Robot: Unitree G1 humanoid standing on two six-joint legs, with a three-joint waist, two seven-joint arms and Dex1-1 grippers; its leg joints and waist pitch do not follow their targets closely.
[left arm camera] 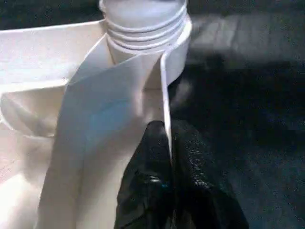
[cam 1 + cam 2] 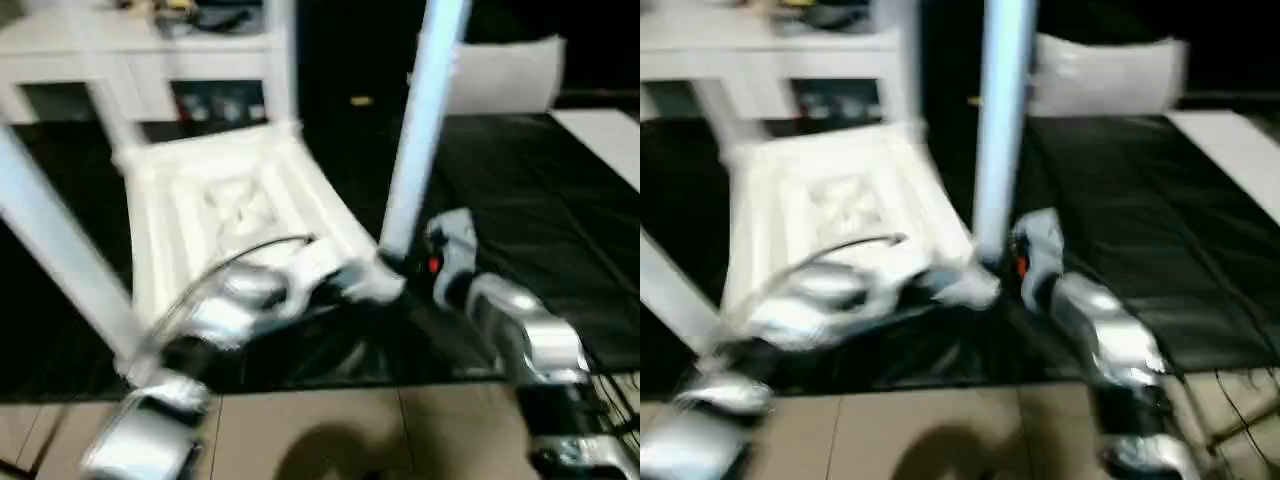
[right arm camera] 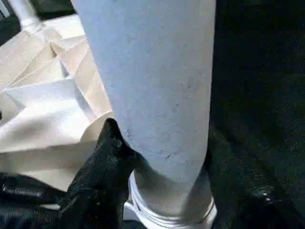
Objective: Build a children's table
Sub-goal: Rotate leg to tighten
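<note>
The white table top (image 2: 220, 205) lies upside down on the black mat, ribbed underside up. A long white leg (image 2: 422, 130) stands upright in its near right corner socket (image 1: 178, 45). My right gripper (image 2: 408, 262) is at this leg just above the socket, one black finger (image 3: 102, 162) pressed against its side. My left gripper (image 1: 167, 138) is shut on the thin white rim of the table top beside that same socket. More legs rise at the left (image 2: 50, 235) and at the back (image 2: 282, 60).
A white cabinet with glass doors (image 2: 150, 65) stands behind the table top. A white cushion-like thing (image 2: 510, 75) sits at the back right. The black mat (image 2: 540, 200) spreads to the right, with tiled floor (image 2: 330, 430) in front and cables at the right edge.
</note>
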